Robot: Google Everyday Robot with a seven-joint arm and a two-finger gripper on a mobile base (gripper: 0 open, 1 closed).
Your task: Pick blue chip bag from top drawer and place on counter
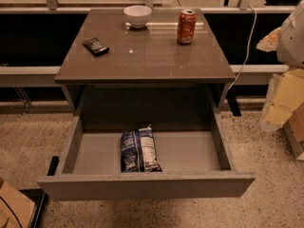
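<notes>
Nearest, the top drawer is pulled open, and one blue chip bag is seen lying flat inside, just left of middle, ungrasped; lifting and placing are both judged yet to be done. Farther back, the surface is occupied by one black packet at left, one red can at right and one white bowl at the far edge. The pincer is partly shown at the right edge, and it is open.
</notes>
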